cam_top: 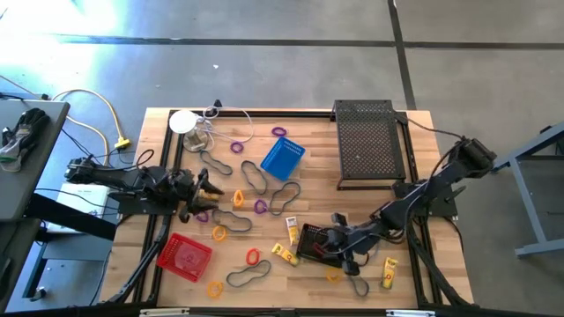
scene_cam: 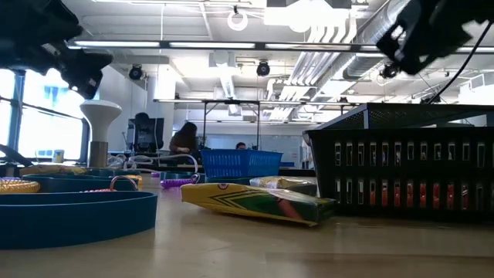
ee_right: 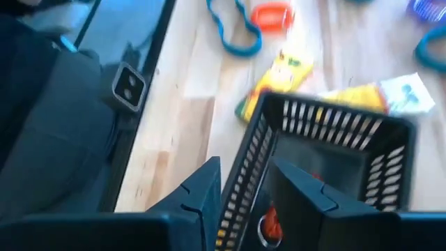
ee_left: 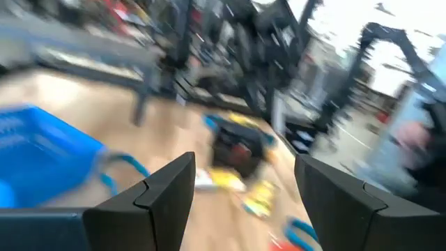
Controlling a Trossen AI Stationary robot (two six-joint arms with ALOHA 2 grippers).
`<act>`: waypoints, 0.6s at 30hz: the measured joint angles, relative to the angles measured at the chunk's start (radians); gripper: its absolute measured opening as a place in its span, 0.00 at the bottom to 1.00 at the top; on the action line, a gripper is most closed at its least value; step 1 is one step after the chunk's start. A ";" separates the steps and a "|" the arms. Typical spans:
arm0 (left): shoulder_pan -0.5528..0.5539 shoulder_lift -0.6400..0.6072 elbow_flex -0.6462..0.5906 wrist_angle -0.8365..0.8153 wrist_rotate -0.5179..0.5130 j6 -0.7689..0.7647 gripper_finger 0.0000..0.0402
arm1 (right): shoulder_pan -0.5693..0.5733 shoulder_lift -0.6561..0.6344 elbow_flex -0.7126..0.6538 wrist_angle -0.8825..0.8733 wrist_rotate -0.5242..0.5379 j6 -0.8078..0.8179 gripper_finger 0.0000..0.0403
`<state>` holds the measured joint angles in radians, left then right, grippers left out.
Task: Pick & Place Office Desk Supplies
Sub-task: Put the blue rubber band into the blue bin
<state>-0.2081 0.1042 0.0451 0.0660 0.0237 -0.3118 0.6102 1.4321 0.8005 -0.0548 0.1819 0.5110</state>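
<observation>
A small black mesh basket (cam_top: 314, 243) sits near the table's front, right of the middle, with my right gripper (cam_top: 340, 246) in the air above it. An orange-red item (ee_right: 270, 224) lies inside. A blue basket (cam_top: 284, 158) stands at the middle back and a red basket (cam_top: 185, 255) at the front left. Grey band loops (cam_top: 284, 195), small rings (cam_top: 253, 256) and yellow tubes (cam_top: 284, 254) lie scattered on the wood. My left gripper (cam_top: 210, 189) hovers open at the left, holding nothing. My right gripper (ee_right: 244, 183) has its fingers well above the black basket, with no wall between them. The fingers slant down from the table's right side. The basket's bottom is on the table.
A large flat black mesh tray (cam_top: 370, 145) stands at the back right. A white round disc (cam_top: 183, 121) with cables is at the back left. A yellow tube (cam_top: 389, 273) and a grey loop (cam_top: 356, 285) lie close to my right gripper.
</observation>
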 joint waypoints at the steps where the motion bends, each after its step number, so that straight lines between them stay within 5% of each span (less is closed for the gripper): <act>1: 0.000 0.023 0.012 -0.003 0.032 0.002 0.59 | 0.011 -0.006 0.000 0.007 0.029 -0.022 0.27; 8: 0.000 0.294 0.125 0.105 0.008 0.082 0.59 | 0.064 -0.007 0.000 0.108 0.199 -0.254 0.27; 18: 0.013 0.764 0.245 0.231 0.024 0.290 0.59 | 0.060 -0.006 0.000 0.216 0.072 -0.251 0.28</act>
<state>-0.1951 0.8684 0.2901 0.2972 0.0475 -0.0217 0.6704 1.4262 0.8001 0.1616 0.2543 0.2603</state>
